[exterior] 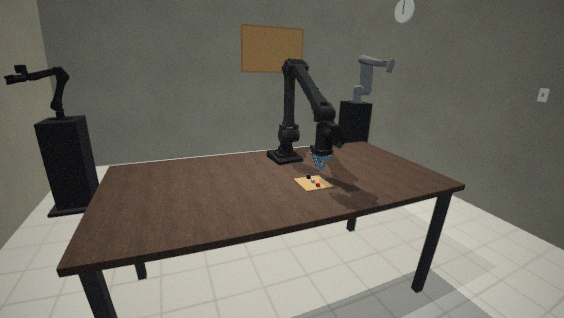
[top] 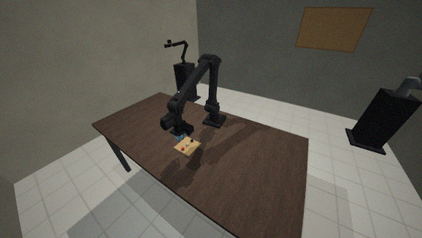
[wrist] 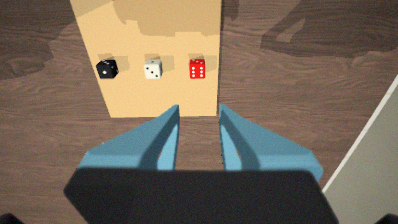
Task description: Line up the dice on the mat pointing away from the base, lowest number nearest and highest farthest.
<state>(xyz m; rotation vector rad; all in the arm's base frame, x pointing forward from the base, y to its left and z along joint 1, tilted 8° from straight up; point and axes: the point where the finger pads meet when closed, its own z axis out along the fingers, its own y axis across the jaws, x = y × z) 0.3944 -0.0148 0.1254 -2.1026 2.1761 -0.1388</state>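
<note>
Gripper point(wrist: 198, 114) hangs above the mat's point(wrist: 150, 37) near edge, jaws partly apart and holding nothing. Black die point(wrist: 107, 69), white die point(wrist: 153, 69) and red die point(wrist: 197, 68) sit in a row on the mat. Release looks done; next, check the line's direction.
</note>
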